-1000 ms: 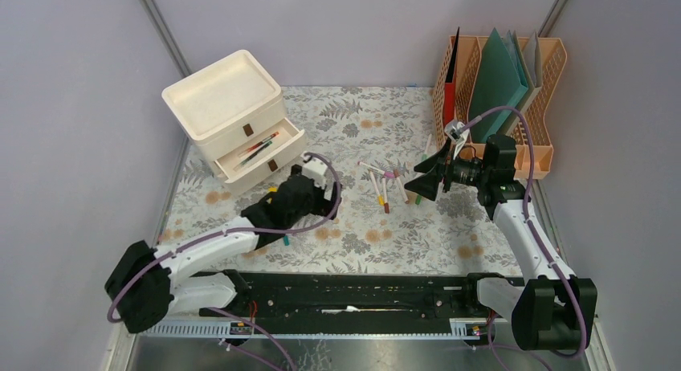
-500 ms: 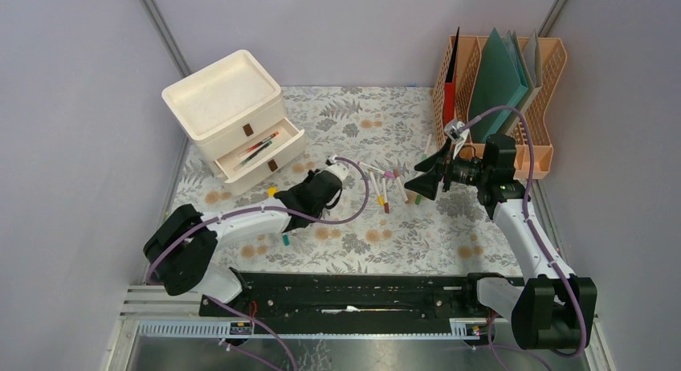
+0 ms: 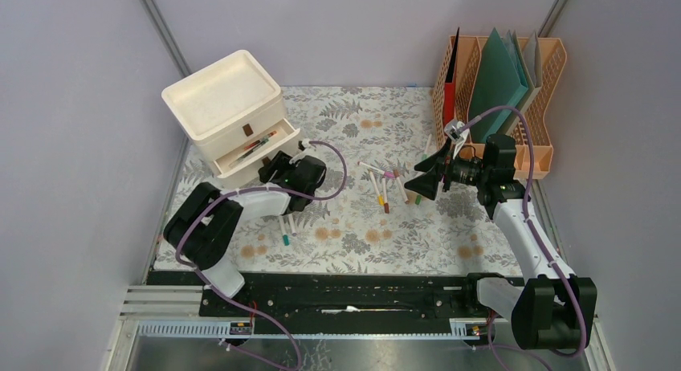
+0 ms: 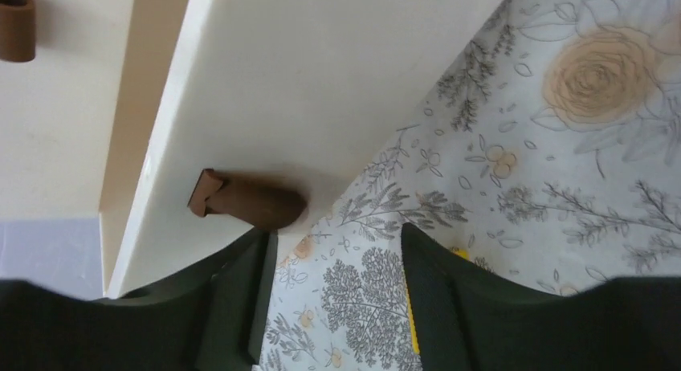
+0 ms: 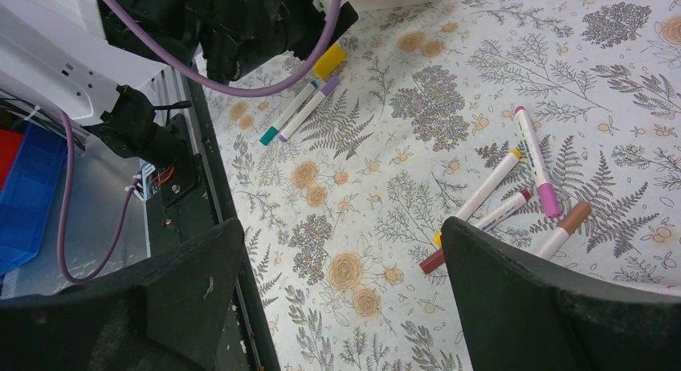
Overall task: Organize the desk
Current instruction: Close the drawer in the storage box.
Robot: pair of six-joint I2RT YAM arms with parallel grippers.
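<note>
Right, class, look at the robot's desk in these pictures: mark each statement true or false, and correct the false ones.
1. The lower drawer of the cream drawer unit is open, with pens inside. True.
2. The right gripper is shut on a marker. False: it is open and empty, above loose markers lying on the desk.
3. The orange file rack holds green folders. True.
4. The left gripper is at the orange file rack. False: it is at the lower drawer's front, by its brown handle, with its jaws apart and nothing between them.
</note>
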